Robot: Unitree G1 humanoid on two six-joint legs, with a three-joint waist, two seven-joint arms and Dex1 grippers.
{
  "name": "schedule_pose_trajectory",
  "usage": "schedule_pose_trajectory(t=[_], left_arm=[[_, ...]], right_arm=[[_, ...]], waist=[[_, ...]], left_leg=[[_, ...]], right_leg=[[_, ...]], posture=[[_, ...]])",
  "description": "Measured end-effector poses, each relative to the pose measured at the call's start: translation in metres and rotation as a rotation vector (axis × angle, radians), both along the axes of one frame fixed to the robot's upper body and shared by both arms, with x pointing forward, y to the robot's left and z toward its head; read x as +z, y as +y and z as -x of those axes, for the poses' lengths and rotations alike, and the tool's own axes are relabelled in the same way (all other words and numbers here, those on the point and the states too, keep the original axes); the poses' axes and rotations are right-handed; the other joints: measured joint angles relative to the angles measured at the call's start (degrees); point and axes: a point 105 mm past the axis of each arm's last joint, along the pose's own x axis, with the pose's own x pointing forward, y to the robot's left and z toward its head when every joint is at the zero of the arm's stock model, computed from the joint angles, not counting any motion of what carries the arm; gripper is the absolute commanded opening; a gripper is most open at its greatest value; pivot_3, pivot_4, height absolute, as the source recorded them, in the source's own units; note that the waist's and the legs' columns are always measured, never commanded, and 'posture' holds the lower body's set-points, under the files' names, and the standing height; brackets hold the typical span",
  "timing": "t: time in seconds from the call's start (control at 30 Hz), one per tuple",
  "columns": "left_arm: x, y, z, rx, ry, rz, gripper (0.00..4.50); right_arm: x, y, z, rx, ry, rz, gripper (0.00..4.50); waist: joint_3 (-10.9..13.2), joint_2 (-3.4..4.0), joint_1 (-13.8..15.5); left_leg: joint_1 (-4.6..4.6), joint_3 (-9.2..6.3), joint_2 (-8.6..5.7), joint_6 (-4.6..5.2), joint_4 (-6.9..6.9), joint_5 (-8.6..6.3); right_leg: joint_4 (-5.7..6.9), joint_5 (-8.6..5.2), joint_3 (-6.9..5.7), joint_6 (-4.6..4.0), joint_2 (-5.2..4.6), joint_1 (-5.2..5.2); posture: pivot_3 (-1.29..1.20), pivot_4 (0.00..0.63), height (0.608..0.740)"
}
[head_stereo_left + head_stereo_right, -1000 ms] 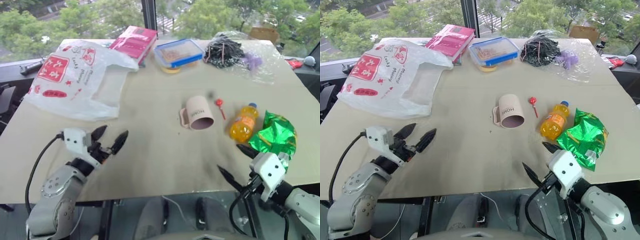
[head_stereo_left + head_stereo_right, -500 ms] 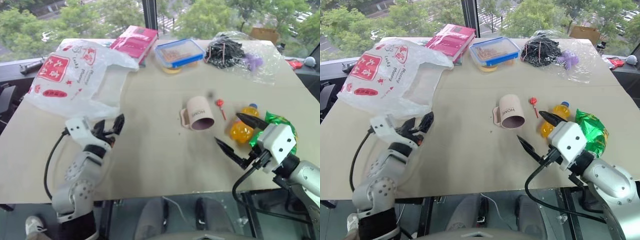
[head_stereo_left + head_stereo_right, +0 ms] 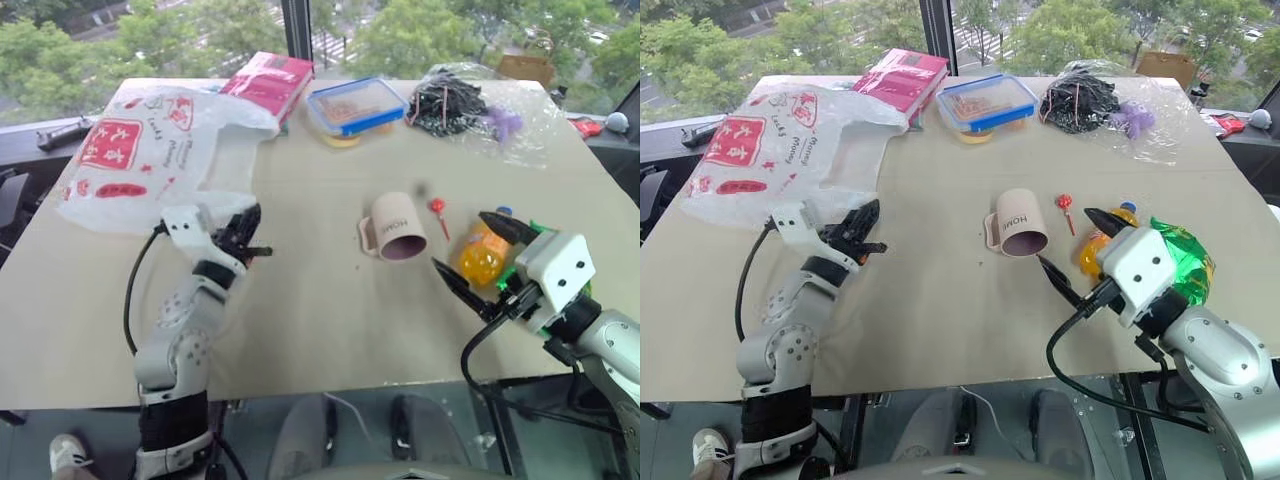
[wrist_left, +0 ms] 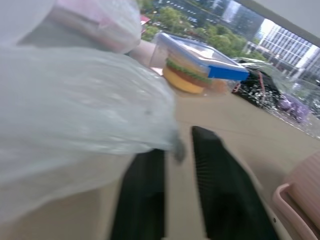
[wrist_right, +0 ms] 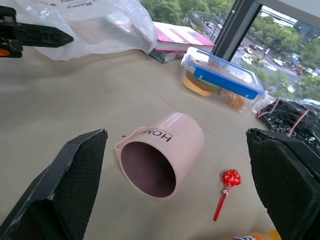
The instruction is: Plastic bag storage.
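My left hand (image 3: 247,232) is closing on the near edge of the plastic bag (image 3: 150,160); in the left wrist view a fold of the thin white film sits at the tips of my two black fingers (image 4: 145,190). I am taking it by the near corner because that is the part closest to me and gives me an edge to pull or gather from. The rest of the bag lies spread on the far left of the table (image 3: 310,330), its red printed squares facing up, its far edge close to the pink book (image 3: 268,82).

My right hand (image 3: 475,262) hangs spread wide, holding nothing, above the near right of the table. I judge it is waiting to take a second corner once the bag is drawn over. In front of it the pink mug (image 3: 397,227) lies on its side, mouth towards me, with the red lollipop (image 3: 438,212) and the orange drink bottle (image 3: 482,250) just to its right.
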Motion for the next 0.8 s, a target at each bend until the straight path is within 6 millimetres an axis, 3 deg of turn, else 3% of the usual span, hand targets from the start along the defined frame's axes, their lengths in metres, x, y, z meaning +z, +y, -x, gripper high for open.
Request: schedule_pose_trajectory(t=[0.17,0.33,0.47,0.8], left_arm=[[-0.001,-0.006,0.005,-0.112,-0.016,-0.076,0.11],[-0.024,-0.028,0.045,-0.428,0.054,-0.198,0.11],[-0.029,-0.032,0.069,-0.598,0.099,-0.221,0.11],[-0.041,-0.006,0.107,-0.694,0.172,-0.283,0.11]], right_arm=[[-0.001,0.0,0.0,-0.005,0.001,0.002,4.5],[-0.002,0.0,-0.001,-0.01,0.004,0.003,4.5],[-0.004,-0.001,0.0,-0.014,0.014,0.005,4.5],[-0.01,0.001,0.001,-0.009,0.035,-0.004,4.5]], waist=[[0.0,0.01,0.0],[0.0,0.06,-0.2],[0.1,0.12,0.0],[0.1,0.19,-0.1]], left_leg=[[-0.01,0.01,0.0,0.0,0.0,0.0],[-0.02,0.05,0.07,-0.01,-0.03,0.0],[-0.02,0.03,0.1,-0.02,-0.02,-0.01],[-0.09,0.12,0.12,-0.01,-0.08,-0.02]], right_leg=[[0.0,0.0,0.0,0.0,0.0,-0.01],[-0.02,-0.01,0.02,-0.01,-0.01,-0.07],[0.0,-0.02,-0.02,0.0,-0.07,-0.09],[-0.02,-0.04,0.02,-0.03,-0.1,-0.27]], posture=[[0.0,0.15,0.74],[0.0,0.15,0.74],[0.0,0.15,0.74],[0.0,0.15,0.74]])
